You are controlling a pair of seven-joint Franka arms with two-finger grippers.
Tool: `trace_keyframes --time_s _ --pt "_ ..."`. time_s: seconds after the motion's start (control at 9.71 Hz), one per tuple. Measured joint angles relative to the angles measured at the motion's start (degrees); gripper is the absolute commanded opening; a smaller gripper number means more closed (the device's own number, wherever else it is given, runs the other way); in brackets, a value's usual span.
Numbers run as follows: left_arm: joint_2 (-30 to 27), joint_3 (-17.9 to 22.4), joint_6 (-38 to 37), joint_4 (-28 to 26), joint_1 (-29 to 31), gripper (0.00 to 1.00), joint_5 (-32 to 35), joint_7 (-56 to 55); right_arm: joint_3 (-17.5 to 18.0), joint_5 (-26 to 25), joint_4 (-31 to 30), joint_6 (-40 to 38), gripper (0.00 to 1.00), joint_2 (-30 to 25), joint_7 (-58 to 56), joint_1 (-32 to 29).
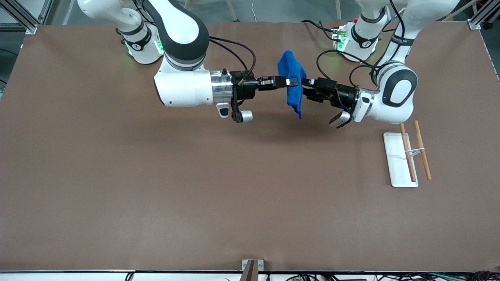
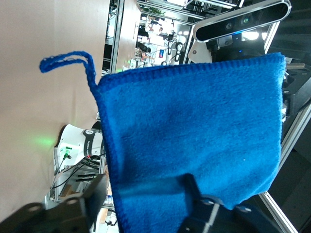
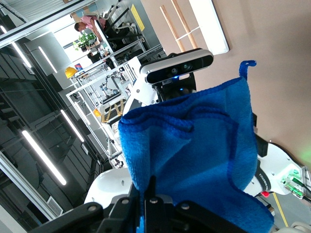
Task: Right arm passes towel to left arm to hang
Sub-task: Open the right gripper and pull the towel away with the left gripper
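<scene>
Table [image 1: 156, 203]: brown covering, broad and bare along the edge nearest the front camera.

Rack [image 1: 398, 160]: flat white base carrying two brown wooden rods [image 1: 415, 150] joined by a thin white crosspiece. It stands toward the left arm's end of the table, nearer to the front camera than both arm bases.

Towel [image 1: 292, 80]: bright royal-blue cloth, held in the air over the middle of the table's robot-side half, between the two grippers. It hangs bunched, one corner drooping toward the table. In the left wrist view the towel [image 2: 194, 136] spreads as a flat sheet with a small loop [image 2: 65, 60] at one corner; in the right wrist view the towel [image 3: 194, 155] shows folded, with the loop [image 3: 247, 65] sticking up.

Right gripper [image 1: 289, 82]: reaches level from the right arm [image 1: 183, 82], fingers clamped shut on the towel's edge.

Left gripper [image 1: 306, 82]: reaches level from the left arm [image 1: 390, 97], meeting the towel from the other face. Its fingers [image 2: 95, 191] stand on either side of the cloth's lower edge, parted, not yet pressed together.

Arm bases: the right arm's green-lit base [image 1: 142, 48] and the left arm's base [image 1: 359, 39], with a small red knob [image 1: 356, 20], stand along the table's edge farthest from the front camera.
</scene>
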Motion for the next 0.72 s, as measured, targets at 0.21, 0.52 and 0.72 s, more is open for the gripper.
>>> trace_keyframes --time_s 0.21,0.52,0.72 --pt "-0.55 0.07 0.00 0.10 0.21 0.05 0.00 0.29 0.00 0.00 0.00 0.01 0.02 0.00 0.00 0.01" --pt "-1.78 0.16 0.00 0.51 1.16 0.00 3.22 0.31 -0.01 0.01 0.00 0.02 0.02 0.00 0.00 0.03" --pt "-1.87 0.23 0.00 1.25 1.59 0.00 5.67 0.31 0.00 0.02 0.00 0.02 0.02 0.00 0.00 0.04"
